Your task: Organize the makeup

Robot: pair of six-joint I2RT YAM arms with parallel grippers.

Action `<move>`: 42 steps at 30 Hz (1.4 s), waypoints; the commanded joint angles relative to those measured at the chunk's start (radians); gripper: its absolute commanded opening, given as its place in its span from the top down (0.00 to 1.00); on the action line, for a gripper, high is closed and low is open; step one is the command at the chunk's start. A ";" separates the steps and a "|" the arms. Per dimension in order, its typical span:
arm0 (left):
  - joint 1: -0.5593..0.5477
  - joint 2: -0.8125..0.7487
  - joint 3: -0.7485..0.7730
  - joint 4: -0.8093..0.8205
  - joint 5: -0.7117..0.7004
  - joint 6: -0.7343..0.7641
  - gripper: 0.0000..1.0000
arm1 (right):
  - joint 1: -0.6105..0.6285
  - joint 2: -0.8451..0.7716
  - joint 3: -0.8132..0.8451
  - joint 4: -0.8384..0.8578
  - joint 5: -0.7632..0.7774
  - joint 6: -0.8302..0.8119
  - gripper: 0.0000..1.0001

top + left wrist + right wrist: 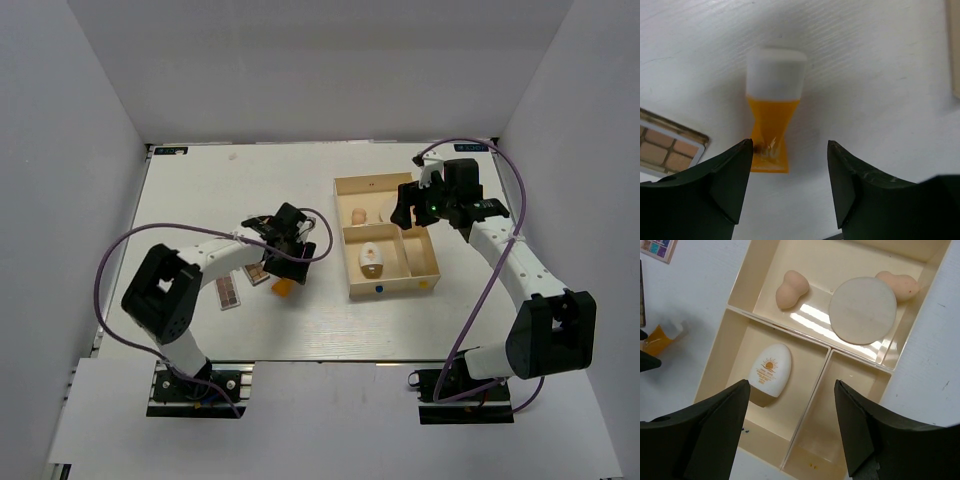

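Observation:
The orange tube with a white cap lies flat on the table, just ahead of my open, empty left gripper; its crimped end is beside the left fingertip. From above the tube sits under that gripper. My right gripper is open and empty, hovering over the cream box. The white egg-shaped item lies in the near left compartment. Two peach sponges and the round cream disc lie in the far compartment. Two long brown palettes lie left of the tube.
The small colourful palette lies on the table left of the box. One brown palette's corner is close to my left finger. The box's narrow right compartment holds nothing. White walls enclose the table on three sides.

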 commanded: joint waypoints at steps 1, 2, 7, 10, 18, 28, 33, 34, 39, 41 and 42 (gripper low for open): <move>0.000 0.067 0.051 0.010 -0.004 0.052 0.29 | -0.004 -0.023 -0.008 0.020 -0.029 0.002 0.26; 0.000 0.081 0.057 0.007 -0.007 0.060 0.32 | -0.002 -0.028 -0.012 0.017 -0.031 0.001 0.26; 0.000 0.140 0.077 0.004 -0.065 0.069 0.41 | -0.004 -0.055 -0.030 0.006 -0.026 -0.010 0.26; 0.000 0.149 0.077 0.006 -0.062 0.069 0.48 | -0.002 -0.068 -0.044 0.007 -0.025 -0.013 0.26; -0.009 0.063 0.130 0.006 0.005 0.029 0.73 | -0.005 -0.075 -0.051 0.007 -0.029 -0.016 0.26; -0.019 -0.015 0.304 0.159 0.267 -0.038 0.75 | -0.004 -0.062 -0.036 0.006 -0.033 -0.019 0.26; -0.037 0.081 0.383 0.248 0.365 -0.127 0.75 | -0.005 -0.058 -0.030 0.007 -0.028 -0.019 0.26; -0.037 0.118 0.393 0.272 0.367 -0.155 0.75 | -0.007 -0.058 -0.027 0.007 -0.026 -0.019 0.26; -0.068 0.212 0.472 0.319 0.343 -0.219 0.66 | -0.011 -0.063 -0.021 0.003 -0.020 -0.025 0.26; -0.080 0.244 0.486 0.308 0.332 -0.224 0.60 | -0.011 -0.065 -0.021 0.001 -0.020 -0.027 0.26; -0.080 0.249 0.488 0.302 0.329 -0.230 0.51 | -0.014 -0.065 -0.021 0.001 -0.017 -0.027 0.26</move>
